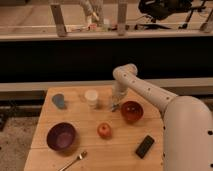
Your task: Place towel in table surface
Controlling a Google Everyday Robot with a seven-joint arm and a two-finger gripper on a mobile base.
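Observation:
A small blue-grey cup [59, 101] lies on the wooden table [125, 161] near its far left corner. My gripper [115, 106] hangs from the white arm [145, 89] that reaches in from the right. It points down over the far middle of the table, between a white cup [91, 97] and a red bowl [132, 111]. The gripper is well to the right of the blue-grey cup and does not touch it.
A red apple [104, 130] sits mid-table, a purple bowl [61, 136] at the front left, a fork [74, 161] at the front edge, and a black flat object [145, 146] at the front right. A dark wall and a railing run behind the table.

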